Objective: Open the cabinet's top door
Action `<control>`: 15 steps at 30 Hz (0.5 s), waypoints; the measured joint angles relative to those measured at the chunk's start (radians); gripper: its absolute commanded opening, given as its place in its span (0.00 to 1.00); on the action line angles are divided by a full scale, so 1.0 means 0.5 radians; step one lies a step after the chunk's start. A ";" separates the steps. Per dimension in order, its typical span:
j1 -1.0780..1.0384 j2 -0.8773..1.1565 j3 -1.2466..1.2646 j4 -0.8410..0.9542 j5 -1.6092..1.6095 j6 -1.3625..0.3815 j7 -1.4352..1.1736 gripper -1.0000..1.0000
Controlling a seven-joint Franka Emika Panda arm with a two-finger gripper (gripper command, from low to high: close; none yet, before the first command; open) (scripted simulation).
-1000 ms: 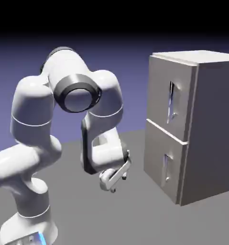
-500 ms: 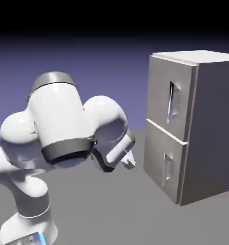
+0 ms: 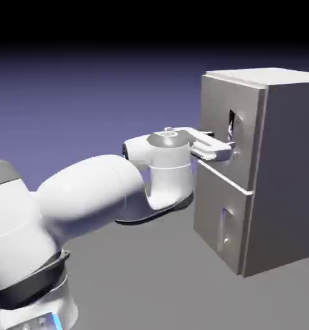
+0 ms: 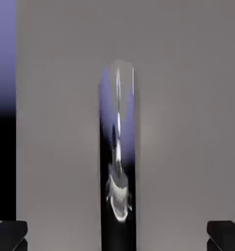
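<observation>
Evidently the top door [image 3: 215, 119] sits closed, upper front of the cabinet [image 3: 286, 155], above the lower door [image 3: 215, 206]. Its slim upright handle [image 4: 117, 122] stands near the middle of the hand view, between the fingertips but further up the frame. Gripper [image 4: 117, 238]: jaws wide, nothing between them that can be made out as held; contact with handle cannot be told. Arm [image 3: 92, 193] reaches across at handle height.

Risks, judged: (1) closing too early, before the tips flank the bar, would pinch air or only its face; (2) a sideways drift on approach could drive one finger into the bar; (3) polished metal may slip if pulled straight rather than along the door's swing.
</observation>
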 measured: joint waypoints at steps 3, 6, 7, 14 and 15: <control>0.050 -0.014 -0.025 0.042 -0.012 -0.006 0.004 0.00; -0.071 -0.038 0.107 -0.152 0.100 -0.269 0.025 0.00; -0.104 -0.045 0.153 -0.211 0.141 -0.356 0.032 0.00; -0.224 -0.089 0.491 -0.543 0.479 -0.965 0.083 0.00; -0.224 -0.097 0.540 -0.577 0.533 -1.052 0.093 0.00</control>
